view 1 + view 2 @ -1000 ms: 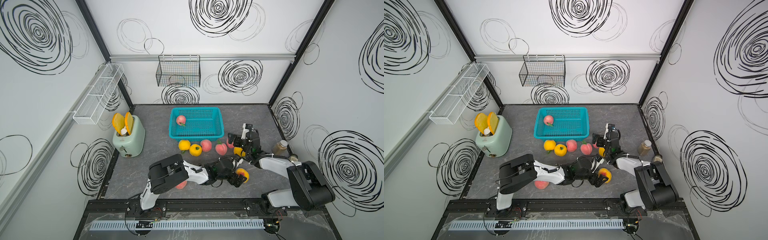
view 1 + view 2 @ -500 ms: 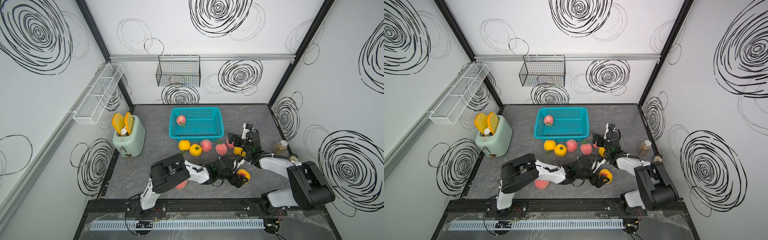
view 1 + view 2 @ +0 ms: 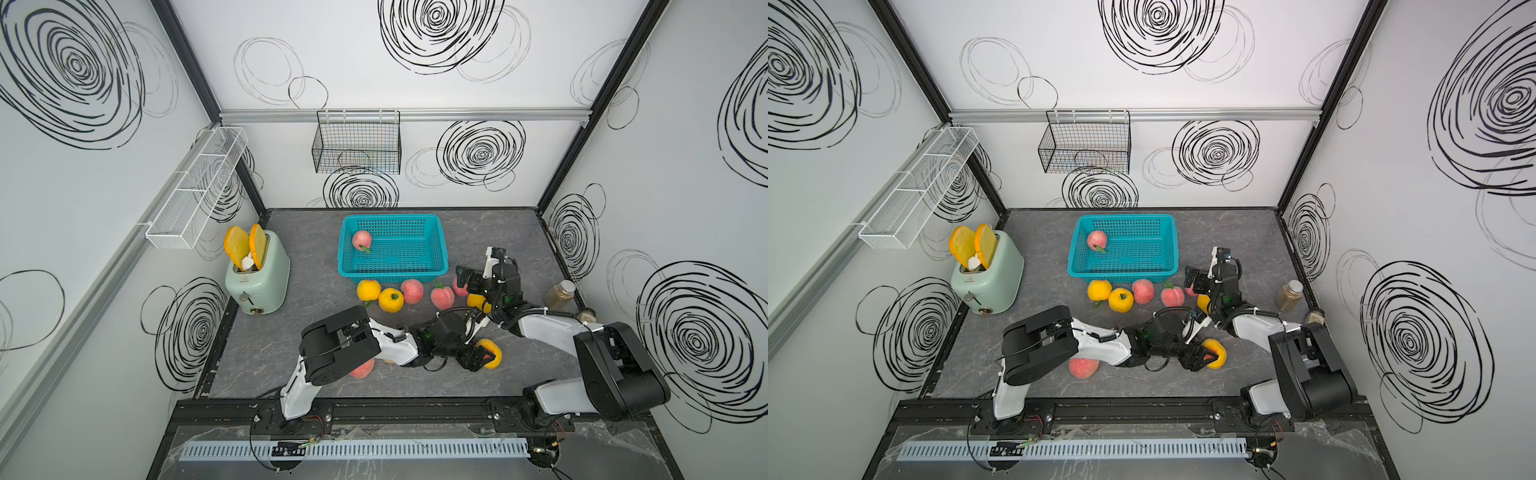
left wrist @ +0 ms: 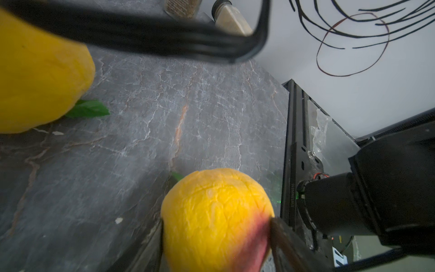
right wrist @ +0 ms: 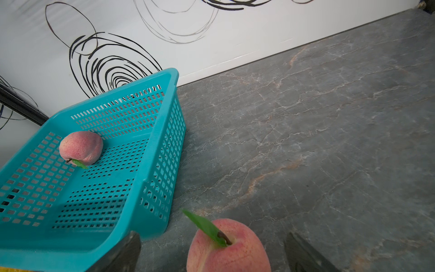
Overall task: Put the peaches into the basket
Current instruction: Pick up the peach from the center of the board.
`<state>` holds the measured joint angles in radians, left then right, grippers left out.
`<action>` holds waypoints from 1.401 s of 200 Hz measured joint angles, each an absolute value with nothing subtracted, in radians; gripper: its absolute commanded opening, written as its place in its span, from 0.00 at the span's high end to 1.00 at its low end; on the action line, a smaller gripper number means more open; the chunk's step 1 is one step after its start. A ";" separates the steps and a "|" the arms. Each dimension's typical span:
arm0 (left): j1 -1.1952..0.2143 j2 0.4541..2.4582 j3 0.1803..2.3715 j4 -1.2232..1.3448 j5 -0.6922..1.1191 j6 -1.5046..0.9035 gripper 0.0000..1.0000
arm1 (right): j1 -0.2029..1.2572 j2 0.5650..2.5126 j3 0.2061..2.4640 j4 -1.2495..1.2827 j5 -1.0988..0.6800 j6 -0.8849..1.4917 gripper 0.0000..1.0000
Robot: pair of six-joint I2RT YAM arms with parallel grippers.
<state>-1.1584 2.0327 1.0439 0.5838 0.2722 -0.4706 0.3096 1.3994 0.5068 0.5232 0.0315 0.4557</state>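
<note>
White walls scrawled with black swirls box in a grey marbled table (image 3: pixel 266 357). The turquoise basket (image 3: pixel 434 226) sits toward the back of it, with one pink peach (image 3: pixel 362 240) inside near a far corner. Four peaches (image 3: pixel 390 300) lie in a row on the table just in front of the basket, and a half-hidden peach (image 3: pixel 362 369) lies under my left arm. My left gripper (image 3: pixel 1207 356) is closing its fingers on both sides of a yellow peach (image 4: pixel 216 219) near the table's front. My right gripper (image 5: pixel 211 237) is spread wide around a leafy peach (image 5: pixel 235 249) beside the basket's corner, its fingers clear of the fruit.
</note>
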 measured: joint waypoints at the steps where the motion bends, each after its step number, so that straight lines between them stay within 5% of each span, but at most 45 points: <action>1: -1.158 2.033 1.044 0.584 0.272 -0.472 0.34 | 0.310 1.399 0.507 0.523 0.031 0.456 0.01; 154: -1.158 2.033 1.057 0.576 0.279 -0.434 0.53 | 0.309 1.399 0.507 0.523 0.023 0.461 0.01; 280: -1.158 1.996 1.056 0.575 0.258 -0.410 0.54 | 0.307 1.399 0.507 0.523 0.018 0.464 0.01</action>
